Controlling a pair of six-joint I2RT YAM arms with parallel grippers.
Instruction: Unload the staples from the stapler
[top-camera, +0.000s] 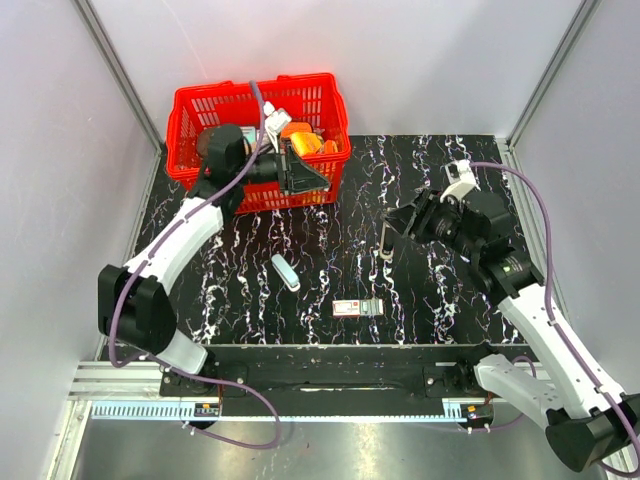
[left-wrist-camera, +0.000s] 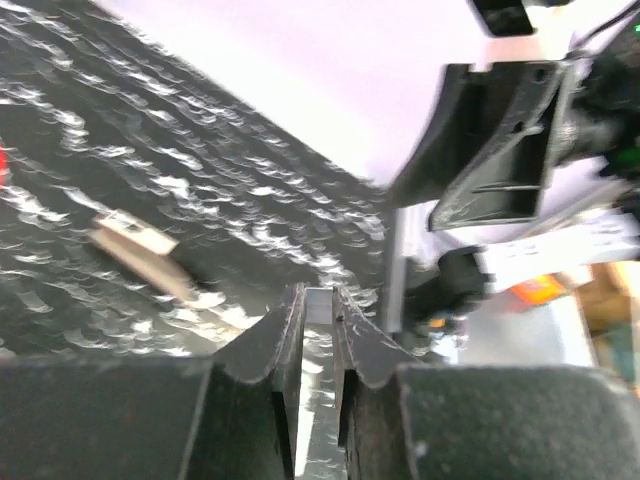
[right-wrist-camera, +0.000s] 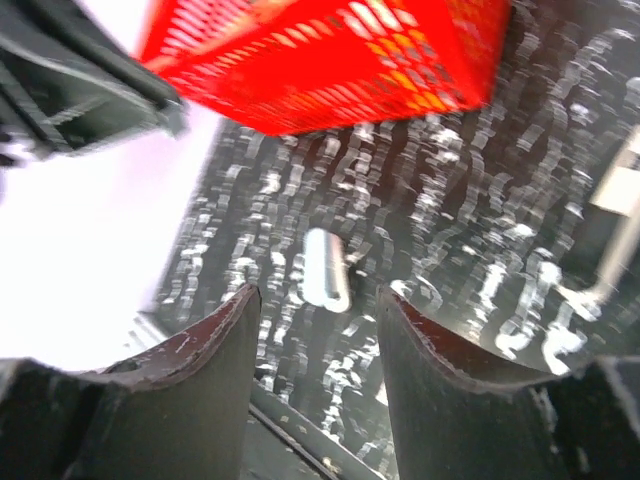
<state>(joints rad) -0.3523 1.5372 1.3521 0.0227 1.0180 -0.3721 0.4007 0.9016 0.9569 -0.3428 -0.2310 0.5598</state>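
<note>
The stapler (top-camera: 385, 240), a slim black bar with a silvery channel, lies on the black marbled table just left of my right gripper (top-camera: 402, 226). It shows blurred in the left wrist view (left-wrist-camera: 135, 245) and at the right edge of the right wrist view (right-wrist-camera: 622, 185). My right gripper (right-wrist-camera: 315, 310) is open and empty, well above the table. My left gripper (top-camera: 312, 180) hovers at the front rim of the red basket (top-camera: 200, 110). Its jaws (left-wrist-camera: 318, 300) are nearly closed on a thin silvery strip (left-wrist-camera: 318, 308), apparently staples.
A pale blue-and-white oblong (top-camera: 285, 272) lies mid-table and shows between my right jaws, farther off (right-wrist-camera: 328, 268). A small red-green-white box (top-camera: 358, 307) lies near the front edge. The basket (right-wrist-camera: 330, 60) holds several items. Grey walls enclose the table.
</note>
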